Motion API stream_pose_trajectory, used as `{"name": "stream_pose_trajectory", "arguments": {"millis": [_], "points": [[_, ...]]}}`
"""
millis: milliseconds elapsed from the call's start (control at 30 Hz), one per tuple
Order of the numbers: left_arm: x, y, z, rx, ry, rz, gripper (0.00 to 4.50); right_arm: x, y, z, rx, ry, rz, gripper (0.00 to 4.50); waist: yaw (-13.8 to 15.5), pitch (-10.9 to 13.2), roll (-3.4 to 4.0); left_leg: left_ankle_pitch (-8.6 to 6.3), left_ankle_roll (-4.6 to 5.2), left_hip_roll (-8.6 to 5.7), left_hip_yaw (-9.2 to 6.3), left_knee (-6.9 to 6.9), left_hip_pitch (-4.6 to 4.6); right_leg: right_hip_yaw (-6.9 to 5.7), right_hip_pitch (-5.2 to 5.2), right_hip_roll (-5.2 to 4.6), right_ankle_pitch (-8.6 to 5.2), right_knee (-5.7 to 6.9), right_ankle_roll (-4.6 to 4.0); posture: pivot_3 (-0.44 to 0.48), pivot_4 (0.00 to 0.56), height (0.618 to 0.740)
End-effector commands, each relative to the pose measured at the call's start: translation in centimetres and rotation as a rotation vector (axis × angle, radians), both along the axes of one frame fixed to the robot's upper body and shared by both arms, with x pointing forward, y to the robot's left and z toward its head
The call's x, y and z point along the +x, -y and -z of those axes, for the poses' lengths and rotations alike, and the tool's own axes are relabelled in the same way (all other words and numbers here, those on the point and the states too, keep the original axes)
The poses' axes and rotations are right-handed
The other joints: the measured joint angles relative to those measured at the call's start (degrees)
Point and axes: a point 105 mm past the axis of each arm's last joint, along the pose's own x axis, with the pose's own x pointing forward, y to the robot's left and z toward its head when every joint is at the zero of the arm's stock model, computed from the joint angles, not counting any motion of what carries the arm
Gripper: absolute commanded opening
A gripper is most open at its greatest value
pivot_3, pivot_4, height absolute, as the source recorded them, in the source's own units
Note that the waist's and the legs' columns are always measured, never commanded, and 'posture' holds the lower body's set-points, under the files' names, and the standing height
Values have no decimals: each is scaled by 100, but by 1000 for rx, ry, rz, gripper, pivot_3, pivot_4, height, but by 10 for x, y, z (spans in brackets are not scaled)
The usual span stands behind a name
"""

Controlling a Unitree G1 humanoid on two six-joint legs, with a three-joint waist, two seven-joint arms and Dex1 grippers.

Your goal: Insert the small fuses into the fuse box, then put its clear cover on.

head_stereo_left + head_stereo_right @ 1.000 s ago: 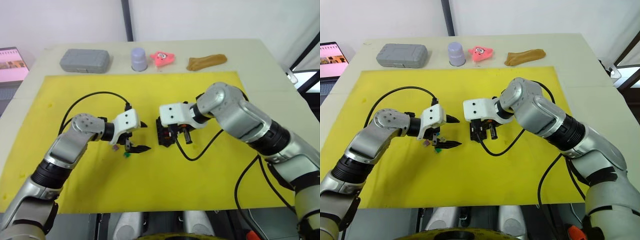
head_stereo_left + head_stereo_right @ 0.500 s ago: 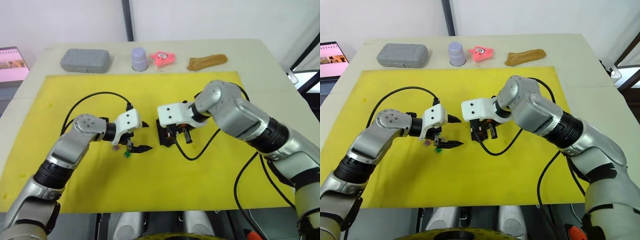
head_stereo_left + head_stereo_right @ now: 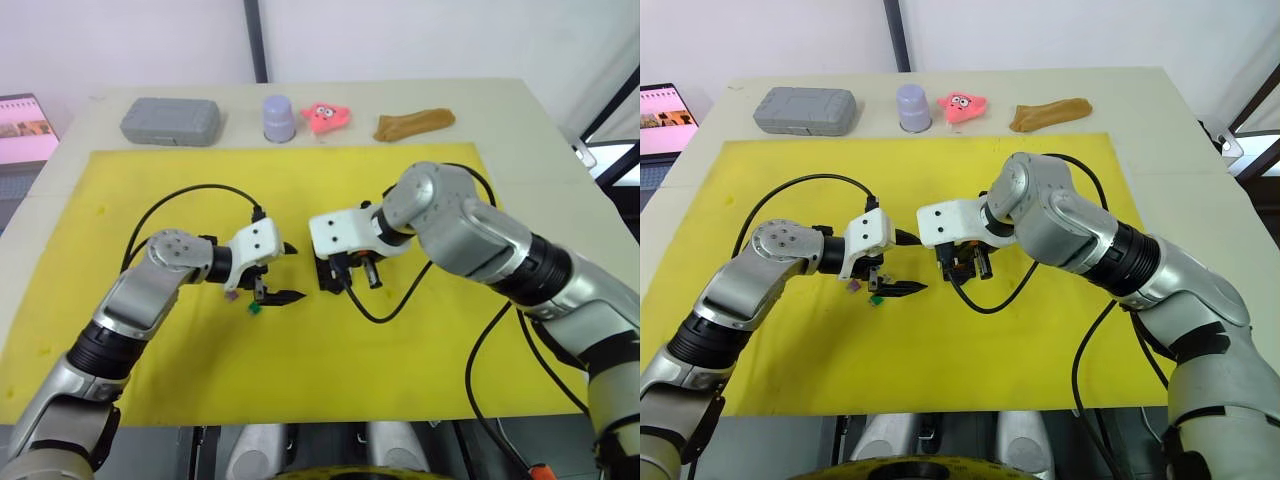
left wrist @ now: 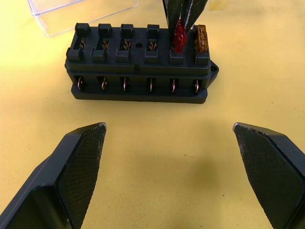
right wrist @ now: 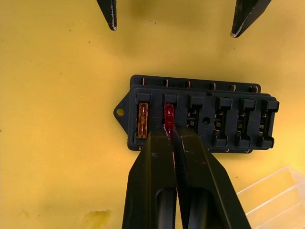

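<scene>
Work surface: a yellow mat (image 3: 330,370) lies flat on a cream table (image 3: 520,110). The mat shows scattered dark specks and faint stains in the wrist views. A white wall stands behind the table, with a dark vertical post (image 3: 255,40) against it. A laptop screen (image 3: 25,128), lit, sits off the table's left edge; its content is too small to read. No brand, label or writing is legible on any item.

Along the table's far edge, off the mat: a grey rounded case (image 3: 171,121), a lavender cup (image 3: 279,118) upside down, a pink star-shaped toy (image 3: 326,116) and a brown lumpy object (image 3: 413,123).

The fuse box (image 4: 139,64) rests on the mat near its centre, between the two grippers. An orange-tan fuse (image 5: 142,120) sits in the end slot beside the mounting tab. The red fuse (image 5: 168,116) stands in the next slot. The remaining four slots hold no fuse.

The right gripper (image 5: 172,138) has its fingers pinched together on the red fuse, above the box. The left gripper (image 3: 283,273) hovers just beside the box on its left, fingers spread wide and holding nothing.

The clear cover (image 4: 81,14) lies on the mat just beside the box, on its side away from the left gripper. Loose small fuses (image 3: 243,302), one purple and one green, lie on the mat under the left gripper.
</scene>
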Motion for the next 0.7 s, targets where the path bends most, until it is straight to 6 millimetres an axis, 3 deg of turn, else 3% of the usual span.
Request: {"name": "stream_pose_trajectory", "arguments": {"millis": [33, 700], "points": [[-2, 4, -8, -7, 39, 20, 4482, -2, -4, 3, -18, 9, -13, 0, -1, 0, 0, 0, 0, 0, 0, 0, 0, 0, 0, 0, 0, 1, 0, 0, 150, 731], [-2, 0, -9, -1, 40, 8, 4482, 1, -9, 1, -6, 24, -12, 0, -14, -1, 0, 1, -3, 0, 0, 0, 5, 0, -1, 2, 0, 11, 0, 0, 150, 731]]}}
